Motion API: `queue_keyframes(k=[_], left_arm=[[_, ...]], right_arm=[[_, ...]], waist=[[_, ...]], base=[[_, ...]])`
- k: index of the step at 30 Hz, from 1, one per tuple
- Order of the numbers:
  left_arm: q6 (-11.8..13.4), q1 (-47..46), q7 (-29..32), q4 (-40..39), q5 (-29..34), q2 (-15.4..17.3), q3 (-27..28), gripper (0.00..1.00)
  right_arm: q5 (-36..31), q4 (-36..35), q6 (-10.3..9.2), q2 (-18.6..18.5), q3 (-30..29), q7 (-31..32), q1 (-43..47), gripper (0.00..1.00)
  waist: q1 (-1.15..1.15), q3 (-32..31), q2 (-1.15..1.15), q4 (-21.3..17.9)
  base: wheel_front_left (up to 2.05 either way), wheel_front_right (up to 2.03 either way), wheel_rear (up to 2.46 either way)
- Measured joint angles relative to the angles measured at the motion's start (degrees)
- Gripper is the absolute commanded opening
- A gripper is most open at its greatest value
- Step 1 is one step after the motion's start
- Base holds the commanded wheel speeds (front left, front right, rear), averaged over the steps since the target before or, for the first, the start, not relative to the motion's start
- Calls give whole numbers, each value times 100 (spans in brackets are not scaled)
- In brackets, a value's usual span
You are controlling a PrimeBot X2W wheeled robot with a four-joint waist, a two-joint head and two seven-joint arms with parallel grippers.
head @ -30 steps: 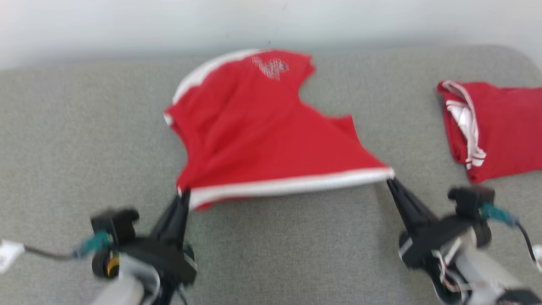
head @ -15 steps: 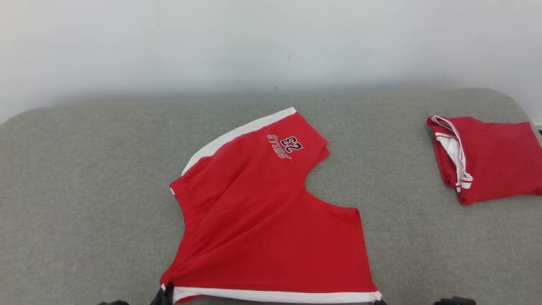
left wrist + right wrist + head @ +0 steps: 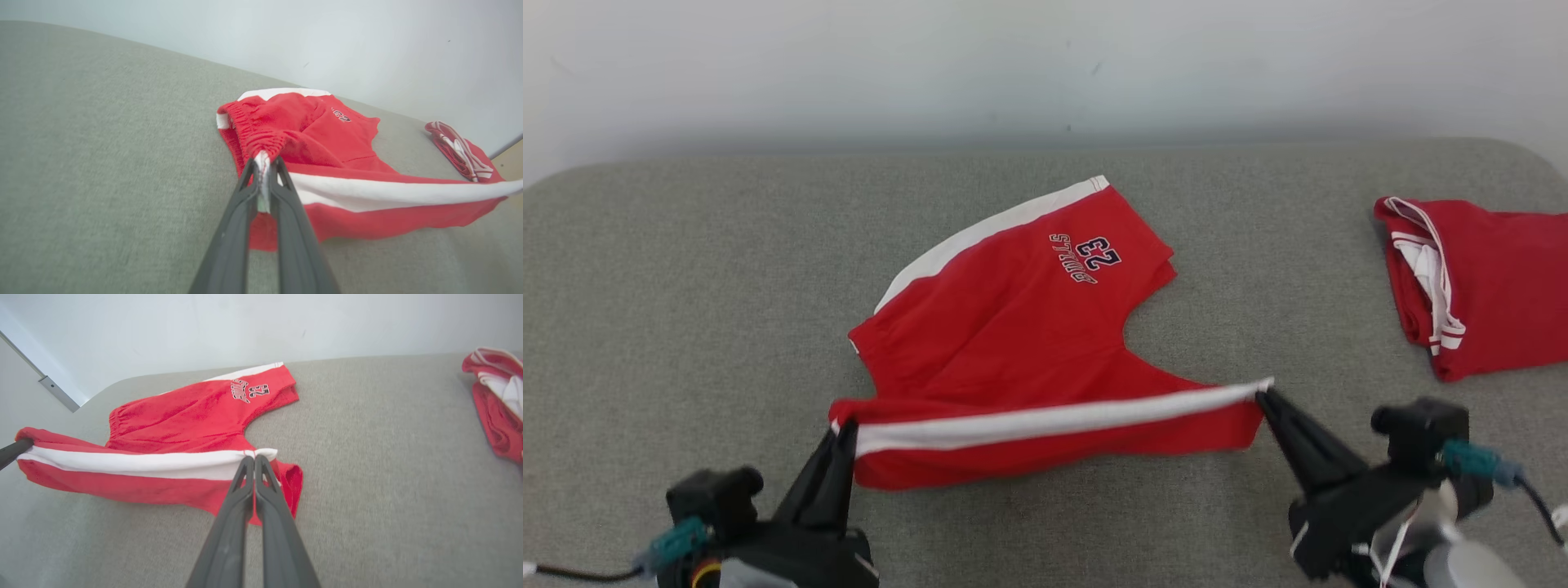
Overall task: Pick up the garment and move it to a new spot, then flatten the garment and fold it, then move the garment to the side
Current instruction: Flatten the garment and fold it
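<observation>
Head view | garment (image 3: 1013,343) taut between left pincer (image 3: 847,430), right pincer (image 3: 1263,397) | seemingly lifted

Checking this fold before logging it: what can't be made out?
- Head view: second red garment, cut off by the right edge.
- Head view: cloth under the red shorts' lifted striped edge, hidden by it.
- Left wrist view: print, too small to read.
- Right wrist view: left claw, cut off by the left edge.

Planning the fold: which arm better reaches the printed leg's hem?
Probably right: the right end effector grips the shorts at the near leg's hem; the left end effector grips the waistband end.
</observation>
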Motion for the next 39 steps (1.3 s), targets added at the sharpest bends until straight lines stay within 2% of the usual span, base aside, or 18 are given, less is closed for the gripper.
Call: queue_keyframes(k=[6,10,13,19,25,34,35,36,37,38,39], left_arm=[[-270,-1262,345,226,-64,-210,144,0],[-486,-2021,452,668,-227,-485,224,0],[-673,-2571,513,1112,-204,-560,229,0],[-1038,-3570,565,2120,-167,-861,196,0],[-1355,-4256,559,3011,-226,-1266,145,0],[-1608,-4627,364,3858,-226,-1578,-15,0],[-1623,-4632,363,3942,-225,-1589,-43,8],[-1629,-4646,328,4025,-223,-1603,-65,40],[-1634,-4673,289,4083,-204,-1611,-94,100],[-1667,-4687,255,4130,-199,-1613,-113,100],[-1672,-4687,219,4190,-197,-1616,-132,100]], right_arm=[[-3,734,0,-181,256,90,-2008,0],[25,1658,0,-162,477,110,-3417,0],[51,2473,0,-98,637,81,-4380,0],[104,4011,0,32,973,-40,-5921,0],[100,5252,0,166,1254,-199,-6828,0],[221,6193,0,343,1513,-517,-7230,0],[258,6268,0,369,1546,-544,-7237,0],[302,6326,0,381,1583,-595,-7244,9],[326,6358,0,387,1631,-651,-7246,74],[365,6386,0,392,1674,-700,-7246,98],[413,6407,0,399,1720,-743,-7242,100]], waist=[[1,378,0,104],[1,708,0,196],[1,983,1,272],[2,1562,1,460],[2,2072,1,694],[1,2417,1,1002],[1,2426,1,1021],[1,2420,2,1029],[1,2404,1,1033],[1,2380,1,1034],[0,2350,1,1032]], base=[[0,0,0],[0,0,0],[0,0,0],[0,0,0],[0,0,0],[0,0,0],[0,0,0],[0,0,0],[0,0,0],[0,0,0],[0,0,0]])
